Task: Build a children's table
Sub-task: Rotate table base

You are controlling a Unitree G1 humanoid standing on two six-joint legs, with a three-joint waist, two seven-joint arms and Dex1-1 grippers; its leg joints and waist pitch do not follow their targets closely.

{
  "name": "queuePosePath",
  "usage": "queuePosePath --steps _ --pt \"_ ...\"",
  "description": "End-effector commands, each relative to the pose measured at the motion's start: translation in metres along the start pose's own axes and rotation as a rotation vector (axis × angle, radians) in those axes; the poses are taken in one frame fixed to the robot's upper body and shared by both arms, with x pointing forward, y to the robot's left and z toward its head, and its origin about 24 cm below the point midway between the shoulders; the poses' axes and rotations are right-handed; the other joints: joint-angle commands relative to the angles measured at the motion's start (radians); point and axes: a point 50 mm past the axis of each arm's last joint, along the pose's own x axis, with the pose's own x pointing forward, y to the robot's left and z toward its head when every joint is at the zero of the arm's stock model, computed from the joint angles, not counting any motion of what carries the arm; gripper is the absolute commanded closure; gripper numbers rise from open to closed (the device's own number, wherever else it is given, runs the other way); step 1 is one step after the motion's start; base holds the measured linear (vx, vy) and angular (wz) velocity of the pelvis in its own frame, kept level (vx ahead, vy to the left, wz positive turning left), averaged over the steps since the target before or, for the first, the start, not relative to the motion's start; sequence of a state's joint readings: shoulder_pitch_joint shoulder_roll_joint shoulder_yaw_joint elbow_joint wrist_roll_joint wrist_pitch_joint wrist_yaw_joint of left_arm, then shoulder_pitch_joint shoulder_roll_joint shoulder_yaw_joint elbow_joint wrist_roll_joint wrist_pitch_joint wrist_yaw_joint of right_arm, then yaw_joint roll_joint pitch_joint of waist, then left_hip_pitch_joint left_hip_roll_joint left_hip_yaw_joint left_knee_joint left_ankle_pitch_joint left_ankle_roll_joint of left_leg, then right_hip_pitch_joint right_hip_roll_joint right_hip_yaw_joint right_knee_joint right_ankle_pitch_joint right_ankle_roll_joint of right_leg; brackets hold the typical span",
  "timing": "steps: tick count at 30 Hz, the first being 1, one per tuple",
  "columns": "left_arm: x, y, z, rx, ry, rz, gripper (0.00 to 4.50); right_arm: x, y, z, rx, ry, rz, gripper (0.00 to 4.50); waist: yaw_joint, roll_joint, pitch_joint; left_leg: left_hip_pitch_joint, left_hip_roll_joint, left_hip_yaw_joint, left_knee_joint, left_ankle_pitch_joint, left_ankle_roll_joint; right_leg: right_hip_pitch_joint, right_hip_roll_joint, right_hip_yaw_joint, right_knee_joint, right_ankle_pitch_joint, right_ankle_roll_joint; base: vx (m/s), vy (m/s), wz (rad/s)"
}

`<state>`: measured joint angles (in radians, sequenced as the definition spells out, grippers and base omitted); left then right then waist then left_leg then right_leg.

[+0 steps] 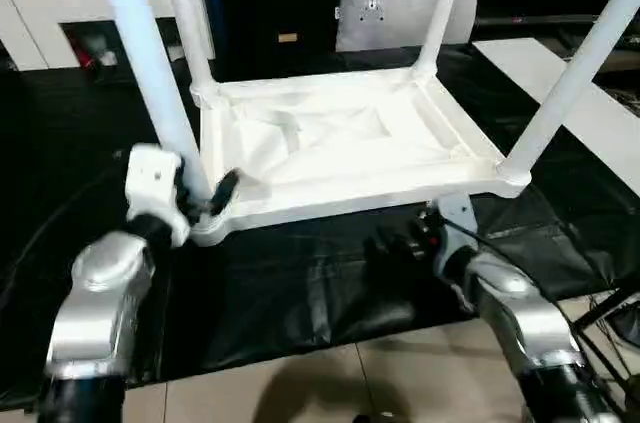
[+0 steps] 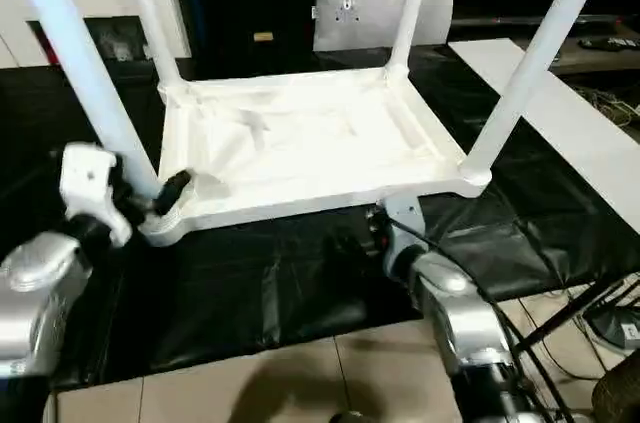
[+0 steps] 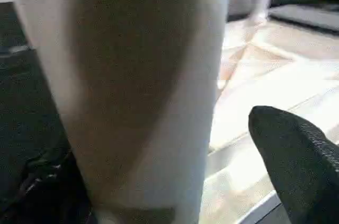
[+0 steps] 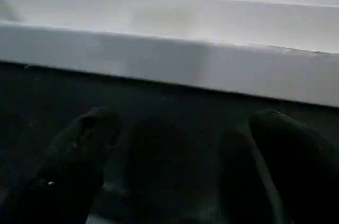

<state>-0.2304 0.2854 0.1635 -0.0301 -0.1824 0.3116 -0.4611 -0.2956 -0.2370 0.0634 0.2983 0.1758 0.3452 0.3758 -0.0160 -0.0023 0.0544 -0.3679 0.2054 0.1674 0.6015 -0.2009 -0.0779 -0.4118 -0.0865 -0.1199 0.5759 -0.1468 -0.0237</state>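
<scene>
Surface: black sheet (image 1: 300, 293) over a raised work table, grey-white cushion (image 1: 400, 8) behind.
Table top (image 1: 340, 143): lies upside down in the middle of the sheet, ribbed underside up.
Legs: all four stand in the corner sockets — near-left leg (image 1: 150, 83) included.
Left gripper (image 1: 205, 198): fingers spread either side of the near-left leg's base, not clamped.
Right gripper (image 4: 180, 166): spread, empty, just short of the top's near rim.
Progress: assembly looks done — judged remaining: check seating, turn it upright.
</scene>
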Motion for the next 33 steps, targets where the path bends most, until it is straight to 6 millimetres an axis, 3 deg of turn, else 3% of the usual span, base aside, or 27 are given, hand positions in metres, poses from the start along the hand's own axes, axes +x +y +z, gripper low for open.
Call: queuePosePath --steps 1,2,5,7,10,11,13,16,18,21,24,29,31,33 --pt "0.003 -0.002 0.002 -0.024 -0.034 -0.077 0.04 0.003 -0.006 0.0 -0.007 0.012 -0.043 0.0 0.008 0.003 -0.069 0.002 0.018 -0.005 -0.07 -0.2 0.047 0.051 -0.052 0.051 -0.069 -0.338 -0.13 0.0 0.0 0.0" --pt "0.005 -0.004 0.003 -0.061 -0.046 -0.125 0.04 0.006 -0.009 0.0 0.001 0.019 -0.06 0.0 0.008 -0.005 -0.071 -0.001 0.019 -0.002 -0.068 -0.178 0.049 0.054 -0.05 0.053 -0.062 -0.294 -0.147 0.0 0.0 0.0" --pt "0.007 -0.015 0.002 -0.154 -0.034 -0.335 0.04 0.015 -0.012 0.002 0.016 0.03 -0.08 0.0 0.023 0.001 -0.071 0.008 0.02 0.003 -0.067 -0.162 0.046 0.05 -0.052 0.057 -0.057 -0.275 -0.175 0.0 0.0 0.0" --pt "0.006 -0.017 0.002 -0.161 -0.03 -0.364 0.04 0.016 -0.012 0.003 0.018 0.031 -0.081 0.0 0.03 0.001 -0.07 0.01 0.022 0.005 -0.07 -0.161 0.043 0.051 -0.052 0.058 -0.053 -0.266 -0.18 0.0 0.0 0.0" --pt "-0.004 -0.042 0.003 -0.226 0.034 -0.676 0.04 0.027 -0.01 0.008 0.013 0.028 -0.071 0.0 0.04 0.004 -0.071 0.015 0.023 0.006 -0.072 -0.156 0.029 0.053 -0.054 0.061 -0.045 -0.251 -0.184 0.0 0.0 0.0" --pt "-0.005 -0.044 0.003 -0.232 0.041 -0.701 0.04 0.028 -0.009 0.009 0.011 0.027 -0.069 0.0 0.041 0.005 -0.07 0.016 0.024 0.007 -0.073 -0.165 0.02 0.052 -0.053 0.062 -0.041 -0.254 -0.191 0.0 0.0 0.0" --pt "-0.01 -0.055 0.004 -0.248 0.075 -0.81 0.04 0.033 -0.005 0.012 0.004 0.019 -0.053 0.0 0.04 0.003 -0.066 0.015 0.023 0.008 -0.075 -0.19 0.014 0.052 -0.052 0.063 -0.044 -0.274 -0.19 0.0 0.0 0.0" --pt "-0.016 -0.075 0.002 -0.239 0.125 -0.936 0.04 0.04 0.007 0.017 -0.004 0.003 -0.008 0.0 0.035 0.001 -0.059 0.016 0.02 0.007 -0.078 -0.256 -0.002 0.053 -0.054 0.066 -0.058 -0.393 -0.15 0.0 0.0 0.0" --pt "-0.017 -0.084 0.001 -0.238 0.133 -0.974 0.04 0.043 0.013 0.018 -0.008 -0.002 0.014 0.0 0.023 -0.002 -0.057 0.019 0.018 0.005 -0.077 -0.289 -0.006 0.05 -0.052 0.065 -0.067 -0.46 -0.121 0.0 0.0 0.0" --pt "-0.015 -0.098 0.003 -0.238 0.123 -1.019 0.04 0.049 0.024 0.019 -0.014 -0.009 0.052 0.0 0.006 -0.006 -0.057 0.012 0.014 0.003 -0.073 -0.29 -0.003 0.05 -0.051 0.064 -0.071 -0.516 -0.097 0.0 0.0 0.0" --pt "-0.013 -0.104 0.004 -0.238 0.11 -1.029 0.04 0.05 0.029 0.019 -0.02 -0.008 0.066 0.0 -0.003 -0.009 -0.059 0.01 0.013 0.004 -0.07 -0.271 0.006 0.049 -0.05 0.064 -0.075 -0.525 -0.084 0.0 0.0 0.0" --pt "-0.005 -0.124 0.011 -0.235 0.073 -1.059 0.04 0.056 0.044 0.016 -0.035 -0.007 0.114 0.0 -0.002 -0.008 -0.065 0.004 0.017 0.005 -0.068 -0.213 0.014 0.052 -0.046 0.068 -0.062 -0.422 -0.12 0.0 0.0 0.0" --pt "-0.004 -0.125 0.011 -0.235 0.071 -1.062 0.04 0.056 0.045 0.016 -0.035 -0.007 0.118 0.0 -0.002 -0.008 -0.065 0.007 0.017 0.008 -0.068 -0.212 0.019 0.051 -0.044 0.069 -0.06 -0.401 -0.13 0.0 0.0 0.0" --pt "0.003 -0.139 0.014 -0.228 0.052 -1.091 0.04 0.057 0.051 0.012 -0.047 -0.001 0.143 0.0 0.001 -0.006 -0.065 0.011 0.017 0.01 -0.067 -0.216 0.021 0.048 -0.042 0.07 -0.061 -0.396 -0.135 0.0 0.0 0.0"
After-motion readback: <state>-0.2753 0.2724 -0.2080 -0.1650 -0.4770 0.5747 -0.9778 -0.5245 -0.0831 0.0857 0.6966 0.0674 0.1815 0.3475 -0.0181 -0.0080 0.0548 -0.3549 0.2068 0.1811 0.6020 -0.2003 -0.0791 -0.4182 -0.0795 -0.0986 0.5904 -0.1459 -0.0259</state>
